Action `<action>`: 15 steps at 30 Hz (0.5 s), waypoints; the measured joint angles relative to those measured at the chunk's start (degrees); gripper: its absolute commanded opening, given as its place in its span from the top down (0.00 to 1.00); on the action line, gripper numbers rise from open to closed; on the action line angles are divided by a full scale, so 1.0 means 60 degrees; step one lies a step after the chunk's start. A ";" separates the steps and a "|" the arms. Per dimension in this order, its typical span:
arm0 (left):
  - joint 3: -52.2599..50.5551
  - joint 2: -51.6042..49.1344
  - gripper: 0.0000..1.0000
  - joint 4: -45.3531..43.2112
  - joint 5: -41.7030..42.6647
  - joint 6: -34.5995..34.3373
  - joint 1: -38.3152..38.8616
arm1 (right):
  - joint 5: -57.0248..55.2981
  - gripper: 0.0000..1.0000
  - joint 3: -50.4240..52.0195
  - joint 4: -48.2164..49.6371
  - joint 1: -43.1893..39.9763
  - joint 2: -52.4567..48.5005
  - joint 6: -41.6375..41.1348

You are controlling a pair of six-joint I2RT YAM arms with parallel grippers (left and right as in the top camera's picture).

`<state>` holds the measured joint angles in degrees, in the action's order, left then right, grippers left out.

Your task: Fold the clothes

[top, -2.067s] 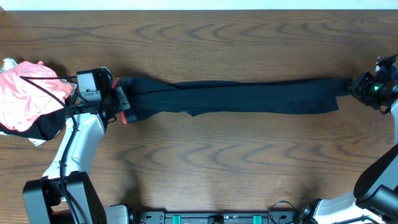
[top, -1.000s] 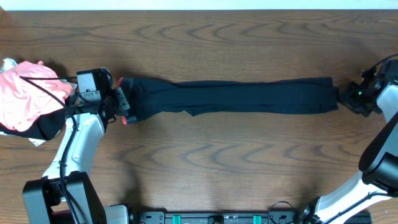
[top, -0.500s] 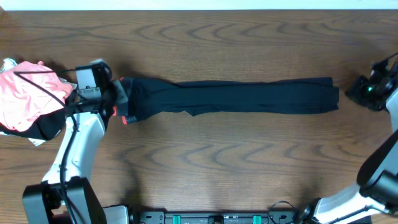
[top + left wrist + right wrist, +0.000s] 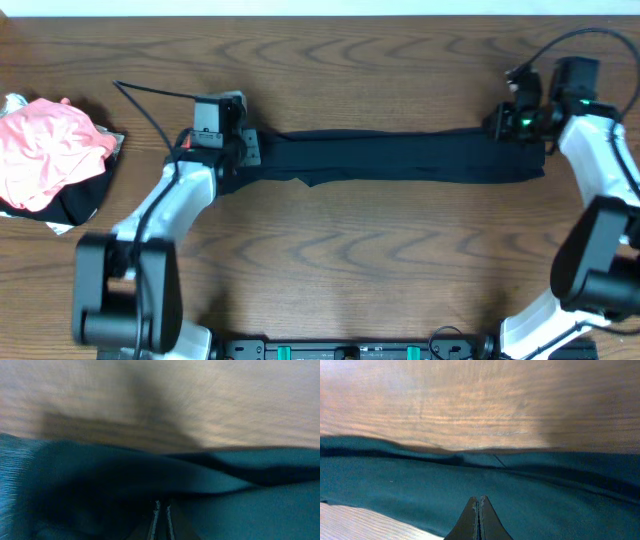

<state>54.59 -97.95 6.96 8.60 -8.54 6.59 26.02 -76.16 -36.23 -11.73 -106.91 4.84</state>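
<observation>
Where the leggings point(image 4: 400, 157) lie: flat on the counter point(image 4: 350, 260), spanning left jaws to right jaws
Look: long, black, narrow
Left jaws: together, over fabric
Right jaws: together, over fabric

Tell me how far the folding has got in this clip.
Done: the leggings lie stretched flat across the table as one long strip. In hand: the left gripper and the right gripper are shut, one at each end; whether they pinch cloth is unclear. Left: the folds across the length; the lengthwise one is made.
</observation>
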 measured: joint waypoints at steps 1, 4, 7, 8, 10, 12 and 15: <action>0.0000 -0.0328 0.92 -0.0069 0.0000 0.0004 -0.0044 | -0.0087 0.99 0.0000 0.0033 0.0076 -0.0204 0.0011; 0.0000 -0.0882 0.92 -0.0138 0.0000 0.0000 -0.0164 | -0.0270 0.99 0.0000 0.0138 0.0178 -0.0659 0.0036; 0.0000 -0.1089 0.92 -0.0076 0.0004 0.0000 -0.0317 | -0.0659 0.99 0.0000 0.0200 0.0186 -0.1082 -0.0029; 0.0000 -0.1093 0.91 0.0000 0.0004 0.0000 -0.0368 | -0.0874 0.99 0.0000 0.0208 0.0186 -0.1224 -0.0087; 0.0000 -0.1093 0.90 0.0146 0.0011 0.0004 -0.0474 | -0.1351 0.99 0.0004 0.0219 0.0182 -0.1519 -0.0255; 0.0033 -0.1086 0.88 0.0350 0.0040 0.0004 -0.0557 | -0.1661 0.99 0.0000 0.0222 0.0168 -0.1767 -0.0426; 0.0117 -0.1086 0.87 0.0623 0.0109 0.0004 -0.0659 | -0.1741 0.99 -0.0047 0.0211 0.0091 -0.1792 -0.0572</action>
<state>55.29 -104.47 10.70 9.26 -8.51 2.63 15.57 -76.44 -34.96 -11.18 -117.67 1.41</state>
